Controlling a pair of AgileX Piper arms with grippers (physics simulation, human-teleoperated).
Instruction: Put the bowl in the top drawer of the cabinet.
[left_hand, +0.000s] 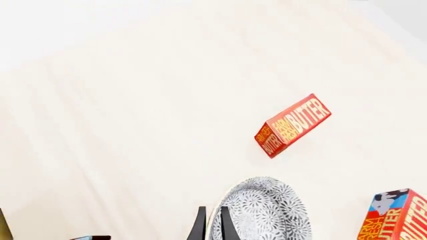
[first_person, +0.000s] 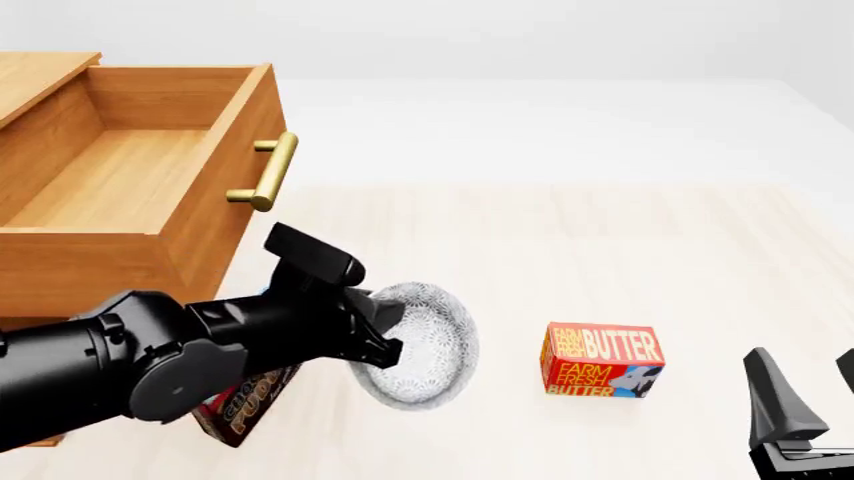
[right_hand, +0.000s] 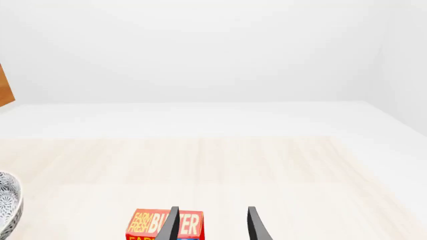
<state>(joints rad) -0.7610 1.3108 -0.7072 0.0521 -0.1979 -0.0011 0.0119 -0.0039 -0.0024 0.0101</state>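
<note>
In the left wrist view, the left gripper (left_hand: 212, 223) is seen with its two dark fingers closed onto the rim of the bowl (left_hand: 263, 210), the patterned ceramic being pinched between them and tilted on edge. Beyond it, one red butter box (left_hand: 292, 125) is seen lying on the pale wooden table (left_hand: 133, 125), and a second butter box (left_hand: 399, 217) with a blue and white panel is cut off by the edge of the picture. In the front view, the bowl (first_person: 420, 343) is held above the table (first_person: 601, 250) by the left gripper (first_person: 380, 335), turned so that its inside faces toward the butter box (first_person: 601, 361), which stands on the table just beside it. The cabinet (first_person: 40, 75) is seen at the far left, and its top drawer (first_person: 147, 180) is pulled out and open, its brass bar handle (first_person: 264, 172) facing the table's middle; the bowl is placed lower than the drawer's front and outside it. A dark, patterned packet (first_person: 240, 405) is partly hidden under the left arm. The right gripper (first_person: 807, 385) is shown at the lower right corner, its fingers apart and nothing between them. In the right wrist view, the right gripper (right_hand: 212, 225) is seen spread open over the table (right_hand: 267, 165), with the butter box (right_hand: 163, 225) behind one finger and the bowl's edge (right_hand: 8, 207) at the picture's border.
</note>
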